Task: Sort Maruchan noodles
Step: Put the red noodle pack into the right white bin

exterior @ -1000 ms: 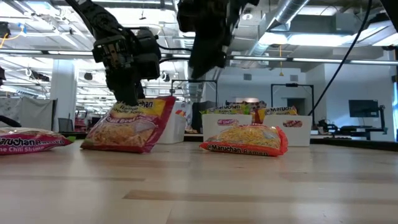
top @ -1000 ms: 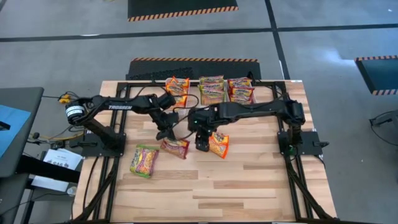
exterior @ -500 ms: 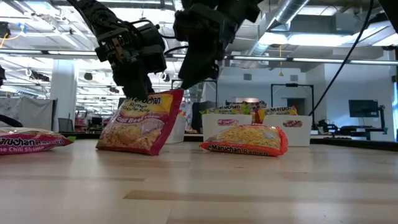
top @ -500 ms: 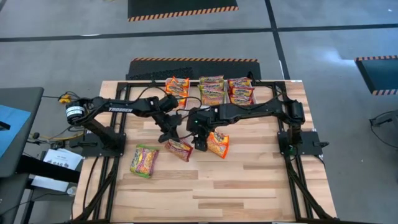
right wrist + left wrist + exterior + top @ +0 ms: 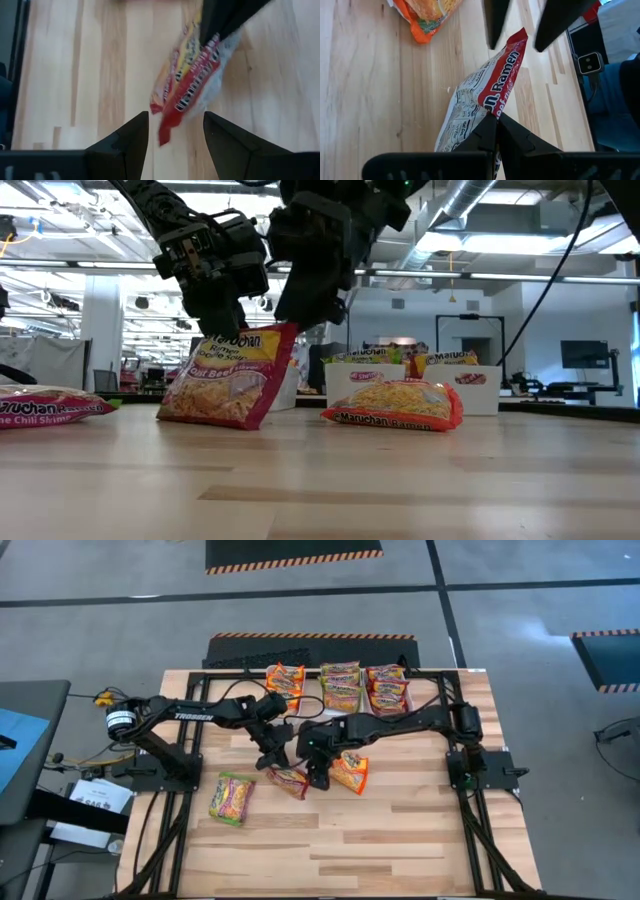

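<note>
One red packet (image 5: 228, 375) is the thing in play: the left gripper (image 5: 496, 122) has its fingers pinched shut on one edge and holds it tilted up, lower edge touching or just off the table (image 5: 320, 480). The packet's long axis runs away from the left jaws toward the right gripper (image 5: 172, 131), whose fingers are partly open with the free end of the packet between them, not touching. In the high view the two grippers meet mid-table, left gripper (image 5: 277, 752) on one end, right gripper (image 5: 315, 775) on the other; looks like a handover, and the right one probably just has to close on the free end.

Just beside it an orange packet (image 5: 350, 772) lies flat; it could get bumped. A green packet (image 5: 232, 796) lies well apart toward the left-front, near the left arm's base. Surface is bare pale wood planks.

Farther back, three stacks of sorted packets (image 5: 341, 684) sit in white bins (image 5: 364, 385) at the table's far edge. Beyond, an open workshop room.
</note>
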Available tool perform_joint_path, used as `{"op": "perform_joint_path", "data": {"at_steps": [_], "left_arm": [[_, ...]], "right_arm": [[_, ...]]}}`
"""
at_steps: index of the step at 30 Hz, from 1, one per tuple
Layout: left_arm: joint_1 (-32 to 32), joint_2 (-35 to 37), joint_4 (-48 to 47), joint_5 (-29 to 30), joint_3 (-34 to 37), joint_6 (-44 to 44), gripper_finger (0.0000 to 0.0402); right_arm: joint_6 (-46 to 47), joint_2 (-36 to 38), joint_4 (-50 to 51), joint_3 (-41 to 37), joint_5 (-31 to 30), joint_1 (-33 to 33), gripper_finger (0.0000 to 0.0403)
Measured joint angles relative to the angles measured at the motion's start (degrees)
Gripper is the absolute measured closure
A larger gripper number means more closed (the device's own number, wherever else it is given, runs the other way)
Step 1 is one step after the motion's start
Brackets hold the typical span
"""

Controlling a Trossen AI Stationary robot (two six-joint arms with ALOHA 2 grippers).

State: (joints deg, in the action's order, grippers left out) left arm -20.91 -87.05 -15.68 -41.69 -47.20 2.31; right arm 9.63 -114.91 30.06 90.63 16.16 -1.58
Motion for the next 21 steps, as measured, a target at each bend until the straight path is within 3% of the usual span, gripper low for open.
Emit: {"op": "perform_joint_path", "data": {"at_steps": [17, 21], "left_arm": [[0.0, 0.0, 2.0, 0.1, 0.0, 0.0, 0.0402], [0.0, 0.0, 2.2, 0.2, 0.0, -0.5, 0.0402]], "right_arm": [[3.5, -5.0, -4.7, 0.1, -1.0, -0.5, 0.0190], [5.4, -5.6, -3.2, 0.1, -1.1, -0.9, 0.0212]]}}
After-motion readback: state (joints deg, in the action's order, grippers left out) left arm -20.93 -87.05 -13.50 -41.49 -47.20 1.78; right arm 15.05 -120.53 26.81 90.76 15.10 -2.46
